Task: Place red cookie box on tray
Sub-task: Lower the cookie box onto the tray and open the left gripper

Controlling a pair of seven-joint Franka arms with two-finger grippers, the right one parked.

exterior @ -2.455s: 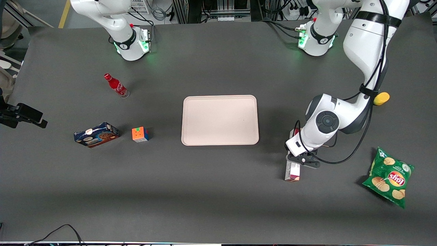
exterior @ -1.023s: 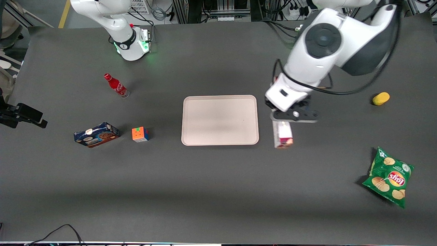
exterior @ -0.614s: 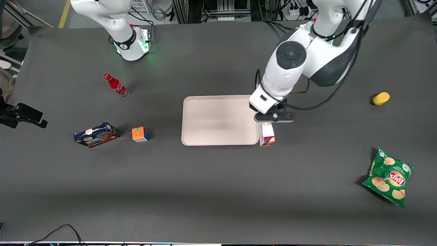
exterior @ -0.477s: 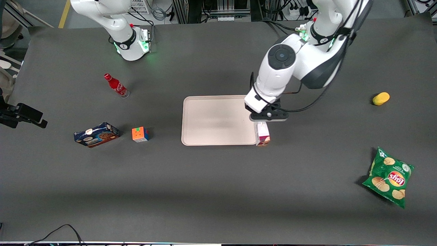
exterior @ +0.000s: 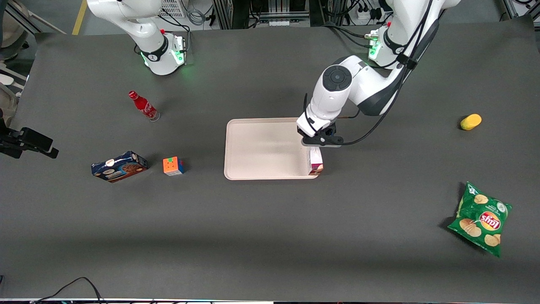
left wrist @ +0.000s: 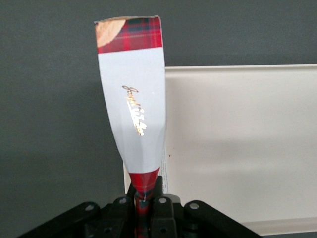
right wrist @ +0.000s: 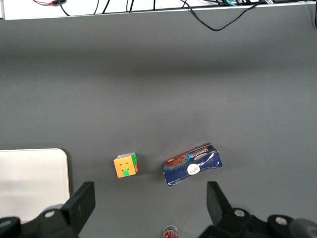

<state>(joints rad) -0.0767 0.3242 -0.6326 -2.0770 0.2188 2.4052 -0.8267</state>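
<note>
My left gripper (exterior: 319, 142) is shut on the red cookie box (exterior: 315, 161), a long narrow dark-red plaid carton with a white label panel, and holds it in the air over the tray's edge on the working arm's side. In the left wrist view the fingers (left wrist: 163, 210) pinch the box's (left wrist: 133, 104) plaid end, with the box reaching out over the tray's (left wrist: 237, 144) rim. The tray (exterior: 261, 147) is a large flat pale pinkish-beige rectangle at the table's middle, with nothing lying on it.
Toward the parked arm's end lie a blue cookie box (exterior: 119, 166), a colour cube (exterior: 173, 166) and a red soda bottle (exterior: 143, 105). Toward the working arm's end lie a green chip bag (exterior: 481, 218) and a yellow fruit (exterior: 471, 121).
The gripper lifted the red cookie box off the table near the chip bag's side and carried it toward the tray; it now hangs over the tray's edge.
</note>
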